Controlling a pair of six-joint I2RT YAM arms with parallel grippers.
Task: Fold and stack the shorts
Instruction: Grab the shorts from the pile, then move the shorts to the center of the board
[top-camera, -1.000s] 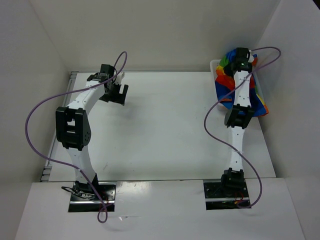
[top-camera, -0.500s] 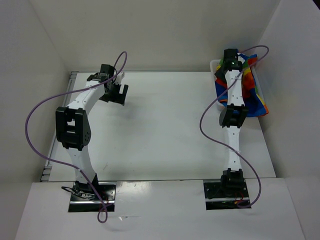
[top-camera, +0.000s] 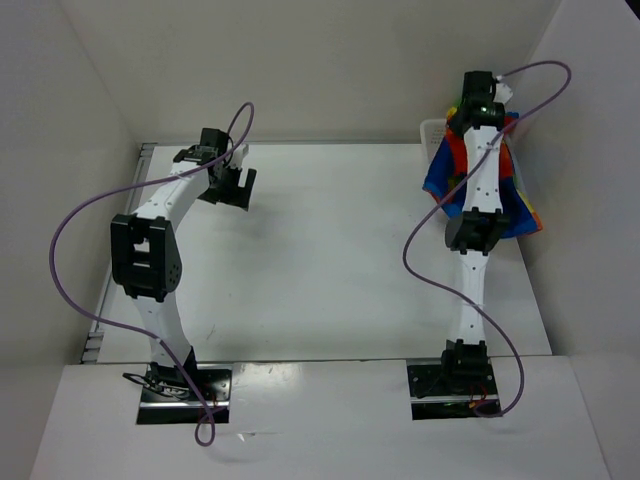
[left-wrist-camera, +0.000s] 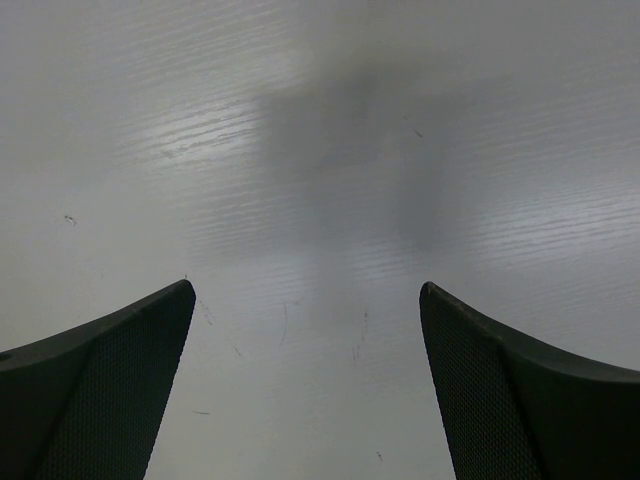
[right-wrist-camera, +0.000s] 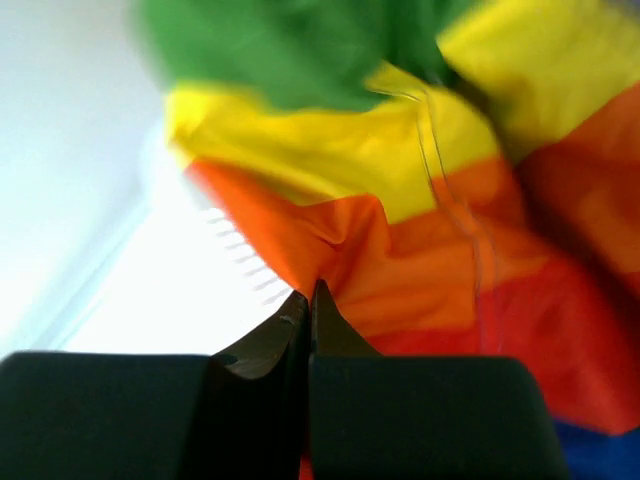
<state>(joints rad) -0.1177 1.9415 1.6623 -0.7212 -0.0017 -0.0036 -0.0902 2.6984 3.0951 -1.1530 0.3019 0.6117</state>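
While the right pincer (right-wrist-camera: 306, 300) is pressed together on what looks like a thin pinch of the orange stripe, the rainbow-striped shorts (top-camera: 441, 182) hang bunched beneath it at the far right corner of the worktop (top-camera: 330, 260), draped over a white bin (top-camera: 430, 132). The step in hand is judged to be drawing the garment out onto open surface. Doing that well calls for a straight lift until the cloth is free of the bin's rim, then a slow carry toward the middle, so that so slight a hold does not slip. The left pincer (left-wrist-camera: 305, 287) hovers over bare worktop with its jaws wide apart, holding nothing. It is well placed to take a second corner and spread the cloth flat before any fold.
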